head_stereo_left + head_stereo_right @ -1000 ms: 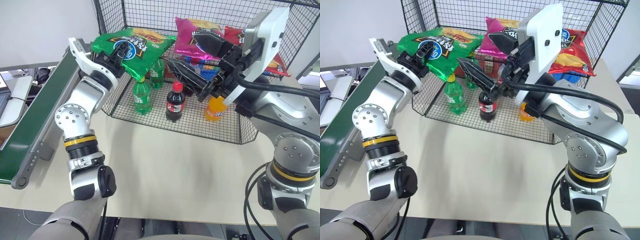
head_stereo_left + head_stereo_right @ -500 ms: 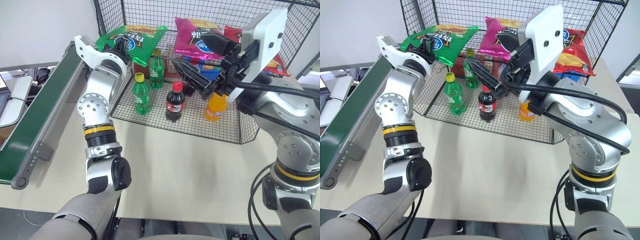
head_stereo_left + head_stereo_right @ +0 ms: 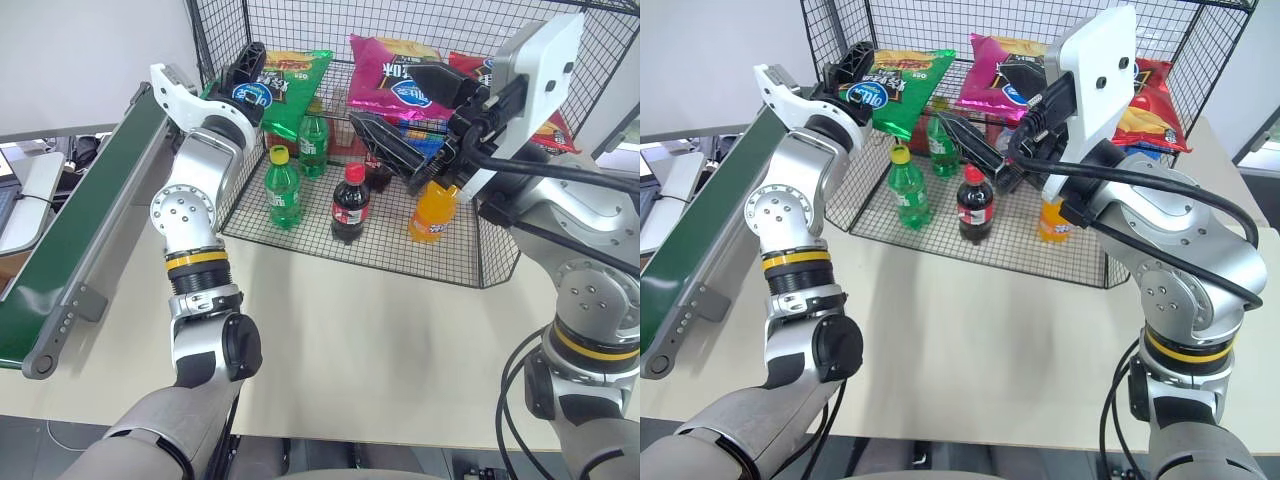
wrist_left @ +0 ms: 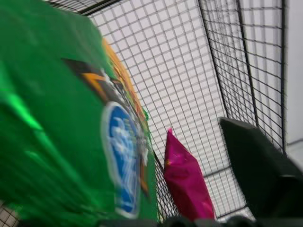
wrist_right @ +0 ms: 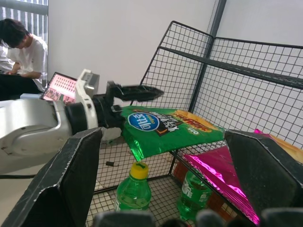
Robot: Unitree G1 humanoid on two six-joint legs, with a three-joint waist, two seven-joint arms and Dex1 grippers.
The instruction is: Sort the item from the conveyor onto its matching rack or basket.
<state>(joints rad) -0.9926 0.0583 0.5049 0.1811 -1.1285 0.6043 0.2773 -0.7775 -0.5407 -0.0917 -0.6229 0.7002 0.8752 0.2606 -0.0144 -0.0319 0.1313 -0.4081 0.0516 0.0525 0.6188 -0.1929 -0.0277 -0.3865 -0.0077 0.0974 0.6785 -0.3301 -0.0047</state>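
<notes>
Your left gripper [image 3: 246, 68] has its fingers spread, with the green crisp bag [image 3: 282, 88] lying between them on the upper wire shelf of the black wire rack [image 3: 470, 262], just beside the pink crisp bag [image 3: 392, 82]. The bag's near end overhangs the shelf edge above the green soda bottles [image 3: 283, 189], so judge the release as only half secure. Draw the left gripper straight back along its own line, low fingertip clear of the foil, so you don't drag the bag off the shelf. If it looks like tipping, nudge it deeper first. Your right gripper [image 5: 165, 179] is held wide apart and empty, near the rack's middle; keep it away from the cola bottle [image 3: 349, 204]. The conveyor [image 3: 75, 232] lies to your left.
</notes>
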